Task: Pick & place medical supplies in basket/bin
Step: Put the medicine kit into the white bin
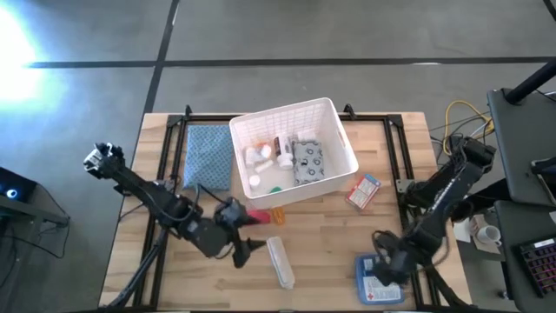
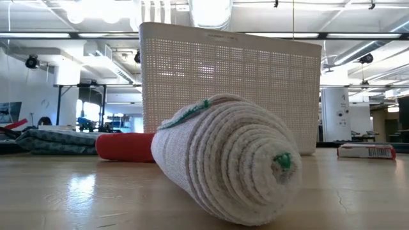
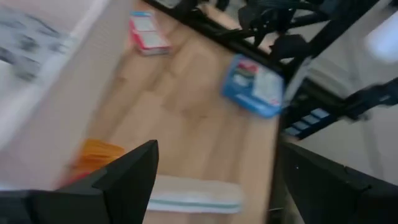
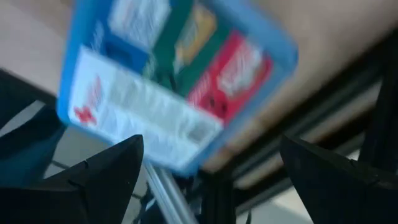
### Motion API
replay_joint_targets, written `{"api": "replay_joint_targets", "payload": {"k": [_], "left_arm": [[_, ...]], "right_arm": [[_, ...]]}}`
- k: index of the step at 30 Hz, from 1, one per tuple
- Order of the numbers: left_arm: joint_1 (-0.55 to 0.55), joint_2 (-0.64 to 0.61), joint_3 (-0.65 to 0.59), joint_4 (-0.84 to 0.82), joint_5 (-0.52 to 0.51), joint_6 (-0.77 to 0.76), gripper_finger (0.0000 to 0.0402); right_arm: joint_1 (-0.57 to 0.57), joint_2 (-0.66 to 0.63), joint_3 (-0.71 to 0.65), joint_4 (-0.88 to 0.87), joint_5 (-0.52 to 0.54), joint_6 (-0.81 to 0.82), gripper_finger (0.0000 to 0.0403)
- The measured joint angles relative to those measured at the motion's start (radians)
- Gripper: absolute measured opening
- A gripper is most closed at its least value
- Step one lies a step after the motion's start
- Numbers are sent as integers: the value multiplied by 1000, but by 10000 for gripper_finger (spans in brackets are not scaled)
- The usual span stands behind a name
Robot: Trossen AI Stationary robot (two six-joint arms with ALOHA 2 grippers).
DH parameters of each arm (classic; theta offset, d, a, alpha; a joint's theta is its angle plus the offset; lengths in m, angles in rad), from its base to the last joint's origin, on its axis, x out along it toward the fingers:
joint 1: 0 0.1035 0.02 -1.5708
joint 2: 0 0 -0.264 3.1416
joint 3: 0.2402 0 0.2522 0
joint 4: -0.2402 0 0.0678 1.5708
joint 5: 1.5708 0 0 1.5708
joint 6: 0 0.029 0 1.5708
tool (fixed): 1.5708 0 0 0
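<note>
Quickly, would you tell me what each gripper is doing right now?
Left gripper: open, holding nothing, beside the pale tube.
Right gripper: open, holding nothing, over the blue pouch.

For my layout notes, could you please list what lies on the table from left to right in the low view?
Folded cloth → red piece → rolled bandage → red-white box. The white basket stands behind, overlapping several.

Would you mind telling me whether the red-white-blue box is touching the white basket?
Apart. The high view shows bare wood between the red-white-blue box and the white basket; the box lies off the basket's right corner.
</note>
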Motion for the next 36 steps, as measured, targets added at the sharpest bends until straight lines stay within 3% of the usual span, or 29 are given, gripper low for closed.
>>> {"api": "replay_joint_targets", "payload": {"k": [6,9,15,21,23,29,36], "left_arm": [[-22,8,-157,280,3,-80,309],[-22,8,-195,352,5,-81,309],[-22,8,-205,381,4,-81,308],[-30,8,-168,382,4,-81,308],[-32,8,-167,379,5,-81,308],[-31,11,-211,374,4,-128,308],[-31,59,-337,374,25,-344,308]], "right_arm": [[169,24,35,39,-12,83,365],[223,73,40,67,7,-55,363],[220,212,45,67,-28,-369,333],[192,335,51,79,-189,-554,303],[155,350,56,85,-195,-580,295],[-6,327,55,119,69,-597,281],[-141,283,57,132,232,-658,286]]}}
